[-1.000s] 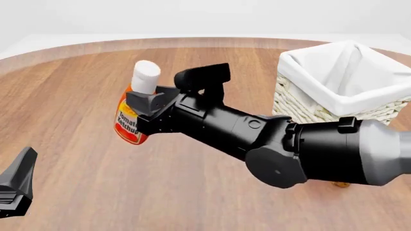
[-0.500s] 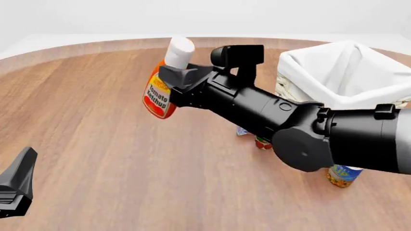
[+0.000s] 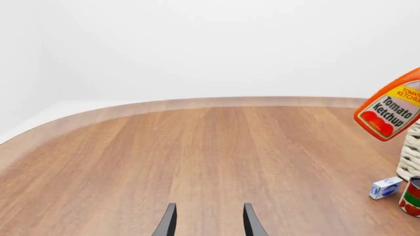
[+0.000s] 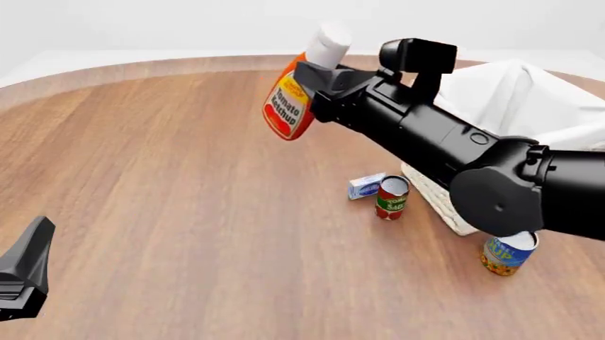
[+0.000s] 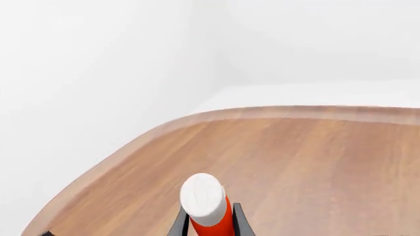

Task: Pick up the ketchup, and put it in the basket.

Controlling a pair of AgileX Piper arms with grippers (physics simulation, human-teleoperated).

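1. The right gripper (image 4: 317, 81) has its jaws clamped on the ketchup (image 4: 288, 106), held tilted in the air above the worktop (image 4: 170, 184), left of the basket (image 4: 529, 120); a loose grip could let it slide out.
2. Released too soon, it could strike the basket's rim.
3. The left gripper (image 3: 206, 221), jaws apart, holds nothing.

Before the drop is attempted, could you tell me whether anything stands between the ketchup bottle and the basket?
Nothing visible does. The right claw holds the ketchup bottle in the air, left of the basket. The tomato sauce can, small white-and-blue box and blue-and-orange can stand low on the table by the basket, below the path. The arm hides part of the rim.
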